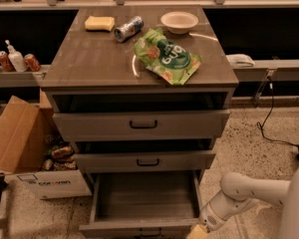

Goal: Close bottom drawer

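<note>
At the foot of the cabinet, the bottom drawer (144, 198) stands pulled far out, its bare grey inside open to view and its front panel almost at the lower edge of the picture. By that, the closing is not yet done; the whole push inward is judged to be left. Just beside the drawer's right front corner sits the gripper (197, 231), a yellowish tip cut off by the picture's edge, and whether it is spread or pressed together cannot be told, nor whether it touches the panel. The pale arm (249, 193) reaches to it from the right, low over the speckled floor. Above, the middle drawer (147, 161) and the top drawer (142, 124) each show a dark gap over their fronts, so they seem a little way out too, though far less. On the cabinet top (89, 59) lie a green snack bag (165, 58), a can (128, 28) on its side, a yellow sponge (99, 23) and a pale bowl (179, 21). A cardboard box (20, 138) stands open to the left, and a dark cable (269, 118) trails on the right. Nothing seen lies inside the drawer or across its path, so the way in looks free.
</note>
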You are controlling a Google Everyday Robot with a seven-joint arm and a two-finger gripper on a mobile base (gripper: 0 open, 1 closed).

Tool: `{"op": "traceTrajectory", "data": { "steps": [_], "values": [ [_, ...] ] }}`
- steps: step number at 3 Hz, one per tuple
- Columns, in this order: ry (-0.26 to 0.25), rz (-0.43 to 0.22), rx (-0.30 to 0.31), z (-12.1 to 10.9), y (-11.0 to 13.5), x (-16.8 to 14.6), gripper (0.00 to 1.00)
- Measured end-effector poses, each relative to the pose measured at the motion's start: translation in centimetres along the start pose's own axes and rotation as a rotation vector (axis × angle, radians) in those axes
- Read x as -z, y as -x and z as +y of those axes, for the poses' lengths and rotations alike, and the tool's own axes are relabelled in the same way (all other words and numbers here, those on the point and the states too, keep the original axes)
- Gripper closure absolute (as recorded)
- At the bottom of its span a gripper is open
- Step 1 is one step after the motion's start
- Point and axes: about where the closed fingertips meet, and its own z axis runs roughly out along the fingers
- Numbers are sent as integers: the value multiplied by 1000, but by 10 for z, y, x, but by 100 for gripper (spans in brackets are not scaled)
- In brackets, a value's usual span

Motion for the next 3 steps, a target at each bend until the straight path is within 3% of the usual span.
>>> {"op": "traceTrajectory", "data": {
  "steps": [1,2,3],
  "values": [
    [9,27,-24,-37,-10,-43,65],
    [-25,110,-59,-67,-21,-86,88],
    [-106,183,-105,-91,-22,-120,100]
  ]
}}
